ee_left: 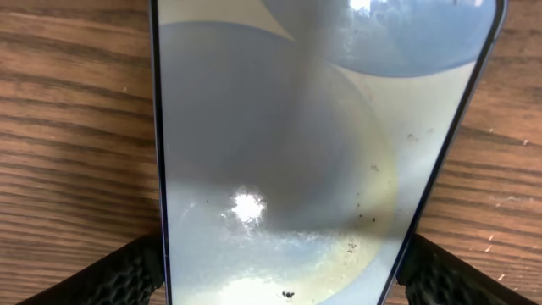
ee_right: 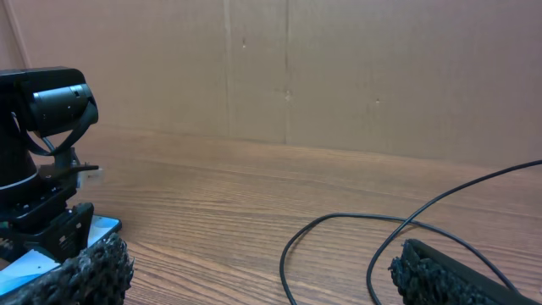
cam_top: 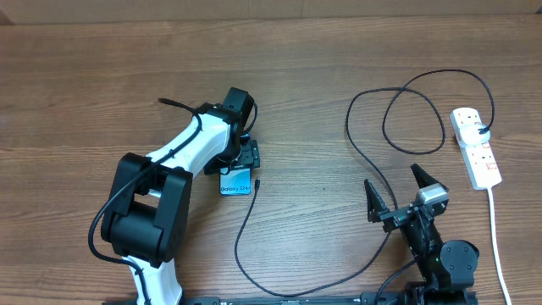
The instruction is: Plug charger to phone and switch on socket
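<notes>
The phone (cam_top: 235,183) lies flat on the wooden table, screen up, and fills the left wrist view (ee_left: 296,152). My left gripper (cam_top: 242,163) (ee_left: 284,284) straddles it, one black pad (ee_left: 127,271) against each long edge. The charger, a thin black cable (cam_top: 349,127), loops from the white socket (cam_top: 476,148) at the right, round the table's front, to its plug tip (cam_top: 257,181), which lies just right of the phone. My right gripper (cam_top: 392,182) (ee_right: 262,280) stands open over the cable (ee_right: 339,216) with nothing between its fingers. The phone's corner (ee_right: 106,225) shows at the left of the right wrist view.
A thick white cord (cam_top: 494,229) runs from the socket toward the front edge. The left arm's black wrist (ee_right: 42,110) rises at the left of the right wrist view. A brown cardboard wall (ee_right: 339,76) closes off the far side of the table.
</notes>
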You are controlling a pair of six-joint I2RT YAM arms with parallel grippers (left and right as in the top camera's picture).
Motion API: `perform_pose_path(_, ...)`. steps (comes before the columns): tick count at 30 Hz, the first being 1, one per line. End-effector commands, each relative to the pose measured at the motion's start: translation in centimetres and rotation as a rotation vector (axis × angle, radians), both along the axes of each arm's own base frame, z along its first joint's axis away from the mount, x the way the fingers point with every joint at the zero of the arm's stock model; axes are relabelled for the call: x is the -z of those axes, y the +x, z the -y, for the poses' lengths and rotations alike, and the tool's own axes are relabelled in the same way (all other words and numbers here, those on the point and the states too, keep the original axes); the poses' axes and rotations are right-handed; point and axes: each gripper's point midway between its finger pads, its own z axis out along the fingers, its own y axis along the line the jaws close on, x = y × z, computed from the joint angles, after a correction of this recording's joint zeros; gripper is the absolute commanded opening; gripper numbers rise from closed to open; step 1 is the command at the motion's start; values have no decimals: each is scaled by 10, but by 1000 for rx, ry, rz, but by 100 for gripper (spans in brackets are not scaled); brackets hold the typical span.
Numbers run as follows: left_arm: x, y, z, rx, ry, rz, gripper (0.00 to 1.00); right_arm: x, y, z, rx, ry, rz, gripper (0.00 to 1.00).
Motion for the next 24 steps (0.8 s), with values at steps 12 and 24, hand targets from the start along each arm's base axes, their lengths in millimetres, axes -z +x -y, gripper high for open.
perform_pose_path(12,25,-13,-8,-38,42,-69,87,1,0,1,6,4,7,100)
perform_pose_path(24,25,-17,1,32,-10,-90,66,-17,-14,-27,-173,225,-58,100)
